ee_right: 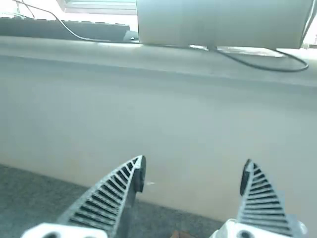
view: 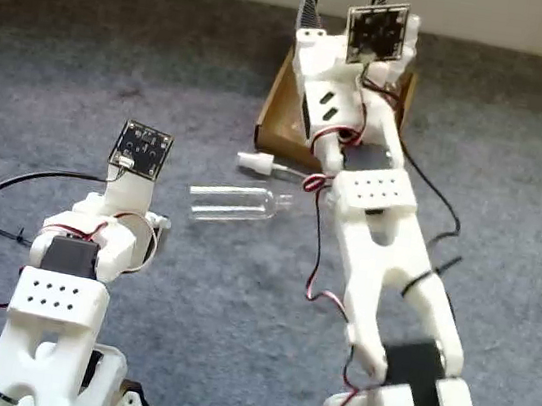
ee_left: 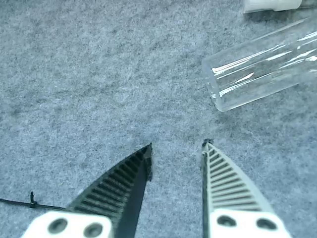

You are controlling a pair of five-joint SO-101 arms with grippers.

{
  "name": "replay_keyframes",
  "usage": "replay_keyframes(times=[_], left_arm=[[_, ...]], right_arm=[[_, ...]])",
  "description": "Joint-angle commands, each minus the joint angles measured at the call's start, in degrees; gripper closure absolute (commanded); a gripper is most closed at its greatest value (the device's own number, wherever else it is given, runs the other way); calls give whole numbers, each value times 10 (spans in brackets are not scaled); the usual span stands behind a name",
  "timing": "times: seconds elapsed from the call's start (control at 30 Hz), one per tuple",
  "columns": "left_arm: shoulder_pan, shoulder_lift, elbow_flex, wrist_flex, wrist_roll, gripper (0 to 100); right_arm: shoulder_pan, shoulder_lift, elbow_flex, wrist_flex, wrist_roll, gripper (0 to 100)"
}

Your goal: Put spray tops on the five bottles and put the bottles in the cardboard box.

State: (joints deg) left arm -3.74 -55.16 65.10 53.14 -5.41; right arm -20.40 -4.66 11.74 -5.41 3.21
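Note:
A clear bottle [view: 241, 204] lies on its side on the grey carpet, without a top. In the left wrist view the bottle [ee_left: 267, 69] has its closed bottom turned toward my left gripper [ee_left: 177, 146], which is open, empty, and a short way from it. A white spray top [view: 261, 164] lies loose between the bottle and the cardboard box [view: 278, 113], and it is seen at the edge as spray top [ee_left: 272, 5]. My right gripper [view: 344, 1] is raised above the box, open and empty, and points at the wall as gripper [ee_right: 193, 163].
Grey carpet [view: 119, 61] covers the whole work area, with open floor to the left of the box. A pale wall [ee_right: 158, 109] runs behind the box. The right arm [view: 378, 228] stretches over the right side, trailing cables.

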Motion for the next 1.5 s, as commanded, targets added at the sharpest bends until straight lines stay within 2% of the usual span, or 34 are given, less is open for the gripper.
replay_keyframes(times=[0.0,0.1,0.17,0.23,0.3,0.4,0.53,0.7,0.8,1.0,1.33,1.47], left_arm=[[-6,-9,-5,-9,-3,835],[-9,-9,-5,-9,-4,835],[-26,-9,-7,-9,-14,835],[-58,-13,-10,-9,-25,835],[-90,-13,-16,-10,-27,835],[-145,-13,-22,-8,-37,835],[-233,-13,38,-18,-109,835],[-285,-13,160,-151,-122,835],[-273,-14,206,-196,-124,835],[-269,-14,211,-203,-124,836],[-269,-14,212,-200,-124,837],[-269,-14,212,-200,-124,836]], right_arm=[[0,-138,-17,148,-4,728],[-3,-249,-16,327,-13,735],[-23,-311,-16,422,-67,777],[-46,-340,-1,468,-151,844],[-77,-334,32,474,-222,881],[-128,-295,80,474,-316,881],[-171,-211,116,477,-451,881],[-190,-109,119,478,-575,881],[-218,-51,119,478,-606,881],[-227,59,69,499,-612,839],[-218,167,-204,669,-615,820],[-198,204,-281,713,-697,744]])
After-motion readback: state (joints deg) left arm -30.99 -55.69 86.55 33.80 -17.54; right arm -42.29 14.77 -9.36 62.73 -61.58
